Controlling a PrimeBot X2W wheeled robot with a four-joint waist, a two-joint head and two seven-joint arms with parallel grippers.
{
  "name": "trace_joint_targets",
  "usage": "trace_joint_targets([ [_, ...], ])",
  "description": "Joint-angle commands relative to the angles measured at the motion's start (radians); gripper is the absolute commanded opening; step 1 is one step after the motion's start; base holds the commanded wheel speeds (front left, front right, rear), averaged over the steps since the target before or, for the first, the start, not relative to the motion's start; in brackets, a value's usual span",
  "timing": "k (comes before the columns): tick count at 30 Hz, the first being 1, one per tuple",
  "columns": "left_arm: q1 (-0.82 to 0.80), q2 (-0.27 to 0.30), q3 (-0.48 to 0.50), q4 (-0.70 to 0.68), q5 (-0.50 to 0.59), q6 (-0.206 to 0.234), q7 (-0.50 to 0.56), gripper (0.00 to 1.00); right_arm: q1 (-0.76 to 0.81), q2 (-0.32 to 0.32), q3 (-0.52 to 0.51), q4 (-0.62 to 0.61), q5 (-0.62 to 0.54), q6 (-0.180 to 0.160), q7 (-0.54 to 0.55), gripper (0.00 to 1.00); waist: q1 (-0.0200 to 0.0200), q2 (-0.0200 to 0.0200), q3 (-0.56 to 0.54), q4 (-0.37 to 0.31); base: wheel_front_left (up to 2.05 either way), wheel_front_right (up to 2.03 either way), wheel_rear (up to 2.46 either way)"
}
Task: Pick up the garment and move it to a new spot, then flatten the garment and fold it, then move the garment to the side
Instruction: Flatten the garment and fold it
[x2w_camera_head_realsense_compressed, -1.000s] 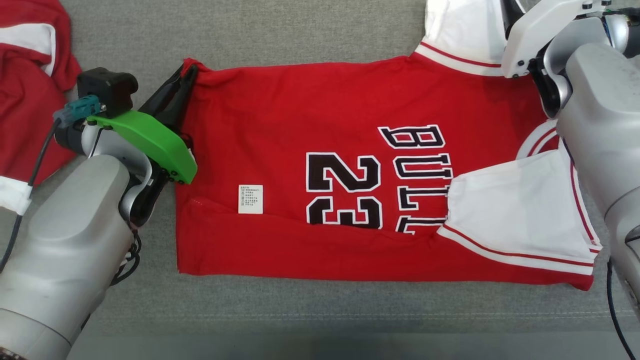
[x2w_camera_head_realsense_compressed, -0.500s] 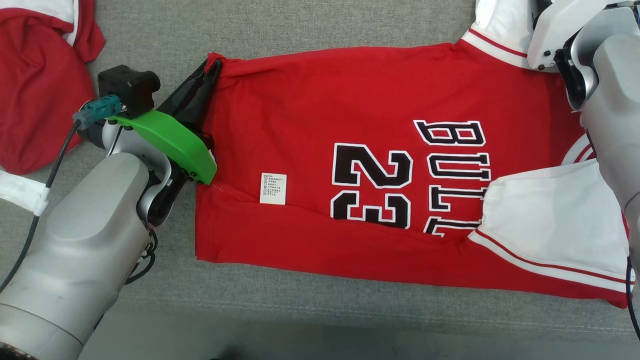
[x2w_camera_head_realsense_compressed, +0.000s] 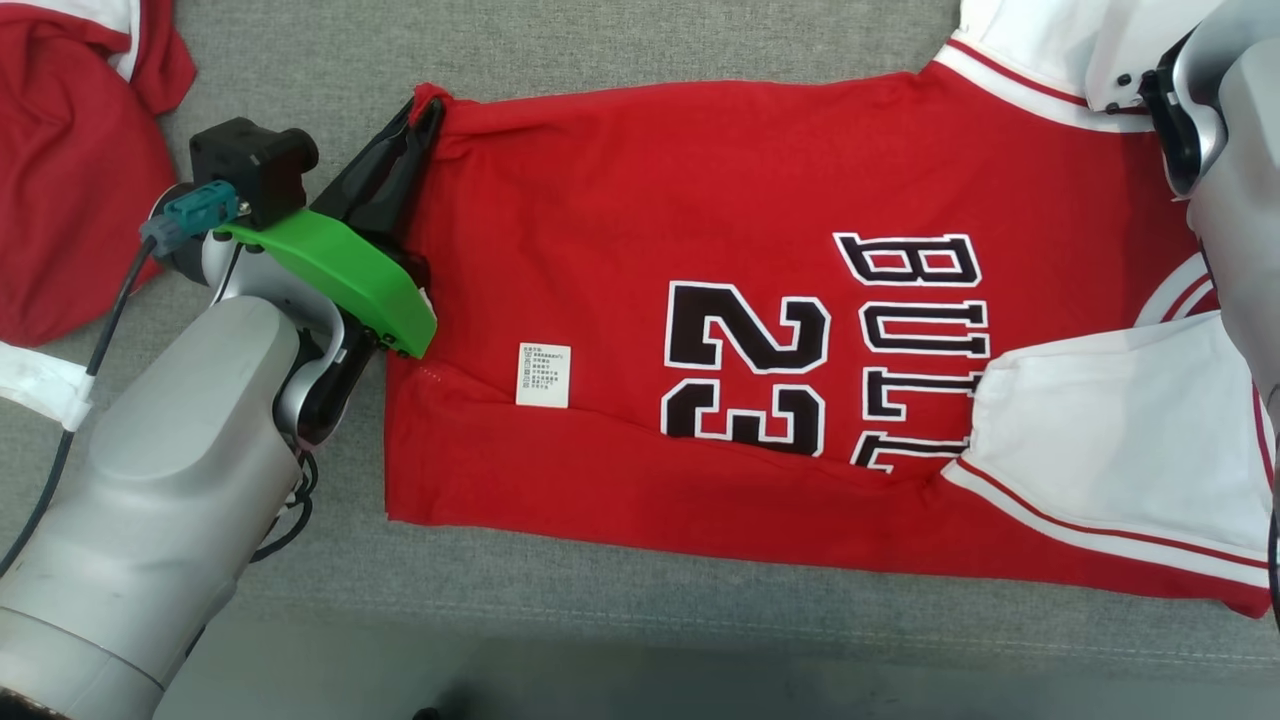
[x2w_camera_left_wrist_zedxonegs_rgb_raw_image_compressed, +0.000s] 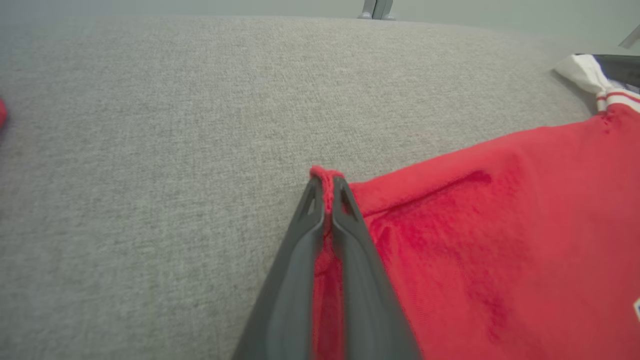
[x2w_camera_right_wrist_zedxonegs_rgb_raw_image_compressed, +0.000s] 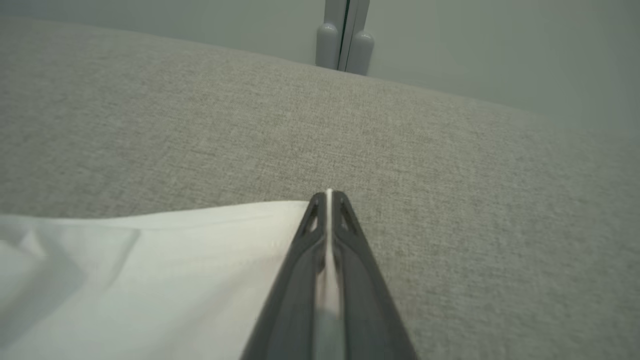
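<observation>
Surface: grey woven cloth (x2w_camera_head_realsense_compressed: 600, 50), flat; pale wall (x2w_camera_right_wrist_zedxonegs_rgb_raw_image_compressed: 450, 40) behind it.
Count: two red-and-white shirts, two grippers, one care label (x2w_camera_head_realsense_compressed: 543, 374).
Far left: spare shirt (x2w_camera_head_realsense_compressed: 70, 170), bunched, cut off by the frame.
Left: left gripper (x2w_camera_left_wrist_zedxonegs_rgb_raw_image_compressed: 326, 187), fingers together, clamped on the garment's hem corner.
Centre: garment (x2w_camera_head_realsense_compressed: 700, 180) lies flat; lower strip folded over the numerals.
Right: right gripper (x2w_camera_right_wrist_zedxonegs_rgb_raw_image_compressed: 328, 196) pinched on the white sleeve (x2w_camera_right_wrist_zedxonegs_rgb_raw_image_compressed: 150, 260) edge.
Hidden: lettering partly under a sleeve.

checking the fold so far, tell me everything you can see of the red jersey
The red jersey looks like soft knit, with white red-striped sleeves, black "23" and "BULL" lettering and a small white label. It lies flat, partly folded, on the grey fabric surface. The left gripper is shut on its far red corner, the right gripper on a white sleeve edge.
</observation>
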Motion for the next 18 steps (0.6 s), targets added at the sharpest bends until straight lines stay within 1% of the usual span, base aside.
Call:
trace_joint_targets([
  [1, 0.01, 0.003, 0.006, -0.003, 0.01, 0.005, -0.005, 0.0, 0.012, -0.006, -0.006, 0.013, -0.01, -0.002, 0.003, 0.0, 0.0, 0.0, -0.001, -0.002, 0.0, 0.0, 0.0],
  [8, 0.023, 0.014, 0.053, 0.01, -0.006, 0.0, -0.008, 0.0, 0.003, 0.023, -0.046, 0.008, -0.041, -0.002, -0.051, 0.0, 0.0, 0.0, -0.021, -0.023, 0.0, 0.0, 0.0],
  [13, 0.043, 0.017, 0.111, 0.013, 0.008, -0.005, -0.008, 0.0, 0.003, 0.033, -0.058, -0.003, -0.025, -0.002, -0.082, 0.0, 0.0, 0.0, -0.049, -0.045, 0.0, 0.0, 0.0],
  [18, 0.062, 0.017, 0.176, 0.014, 0.022, -0.007, -0.008, 0.0, 0.028, 0.04, -0.052, -0.037, 0.006, -0.002, -0.092, 0.0, 0.0, 0.0, -0.081, -0.068, 0.0, 0.0, 0.0],
])
